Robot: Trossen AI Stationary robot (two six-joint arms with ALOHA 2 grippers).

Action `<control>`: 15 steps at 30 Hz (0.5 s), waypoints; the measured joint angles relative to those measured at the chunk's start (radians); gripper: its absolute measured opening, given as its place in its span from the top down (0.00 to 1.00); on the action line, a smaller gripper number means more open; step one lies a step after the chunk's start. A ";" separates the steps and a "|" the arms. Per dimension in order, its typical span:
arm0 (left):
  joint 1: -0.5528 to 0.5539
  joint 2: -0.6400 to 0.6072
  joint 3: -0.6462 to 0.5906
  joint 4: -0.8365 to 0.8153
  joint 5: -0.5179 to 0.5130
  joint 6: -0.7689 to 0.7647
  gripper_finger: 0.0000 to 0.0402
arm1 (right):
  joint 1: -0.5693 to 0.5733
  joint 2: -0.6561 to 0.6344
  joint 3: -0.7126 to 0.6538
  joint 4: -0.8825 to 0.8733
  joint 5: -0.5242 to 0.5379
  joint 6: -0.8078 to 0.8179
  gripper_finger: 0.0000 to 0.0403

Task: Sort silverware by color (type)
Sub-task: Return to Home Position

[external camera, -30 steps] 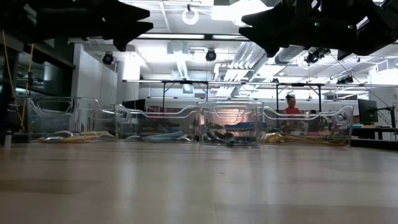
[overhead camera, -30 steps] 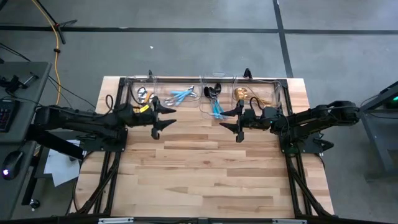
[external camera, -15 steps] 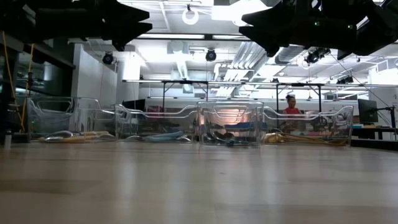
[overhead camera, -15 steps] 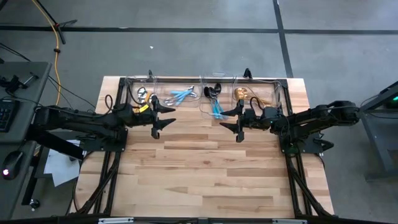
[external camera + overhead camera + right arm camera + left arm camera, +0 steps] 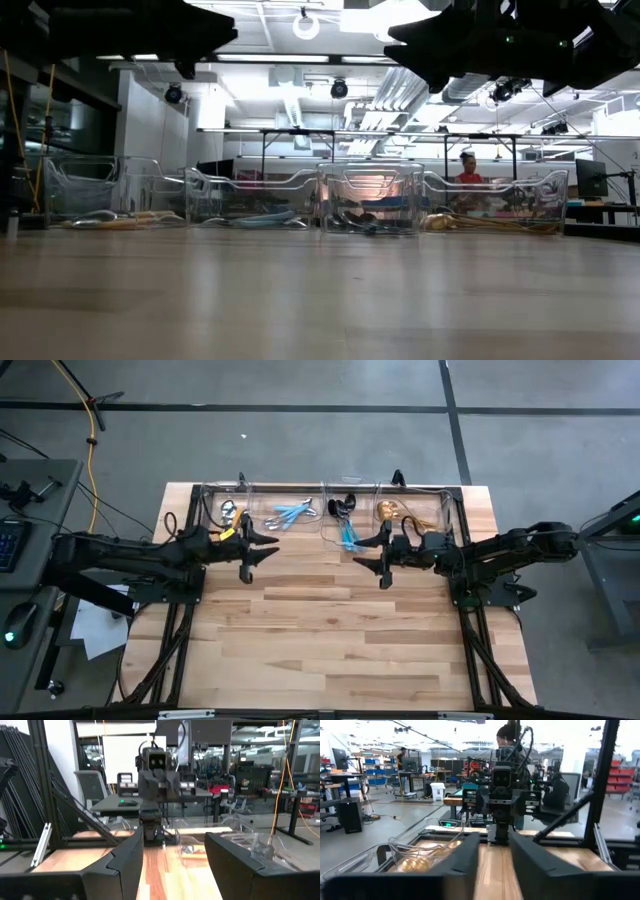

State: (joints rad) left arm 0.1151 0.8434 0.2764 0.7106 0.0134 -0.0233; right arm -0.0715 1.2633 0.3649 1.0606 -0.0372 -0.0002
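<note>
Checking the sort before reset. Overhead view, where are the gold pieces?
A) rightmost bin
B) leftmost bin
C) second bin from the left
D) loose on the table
A: the gold silverware lies inside the rightmost clear bin of the row along the table's far edge, on the right arm's side.

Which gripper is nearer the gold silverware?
Right. The right gripper hovers open just in front of the gold silverware. The left gripper, also open, is farther left, toward the other end of the row.
</note>
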 joint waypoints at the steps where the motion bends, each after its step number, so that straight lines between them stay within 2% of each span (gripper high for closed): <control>1: -0.004 -0.029 0.000 -0.033 0.000 0.013 0.80 | 0.000 0.000 0.000 -0.010 0.000 0.000 0.51; 3: -0.008 -0.093 0.000 -0.097 0.001 0.025 0.92 | 0.000 0.000 0.000 -0.027 0.000 0.000 0.51; 5: -0.009 -0.163 0.000 -0.186 0.001 0.025 0.98 | 0.000 0.000 0.000 -0.032 0.000 0.000 0.51; 9: -0.009 -0.296 -0.006 -0.338 -0.001 0.028 0.99 | 0.000 0.000 0.000 -0.027 0.000 0.000 0.51; 15: -0.023 -0.427 -0.089 -0.326 0.003 0.051 1.00 | 0.000 0.000 0.000 -0.025 0.000 0.000 0.51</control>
State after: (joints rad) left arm 0.0925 0.4167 0.1869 0.3847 0.0166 0.0273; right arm -0.0715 1.2633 0.3649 1.0355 -0.0372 0.0003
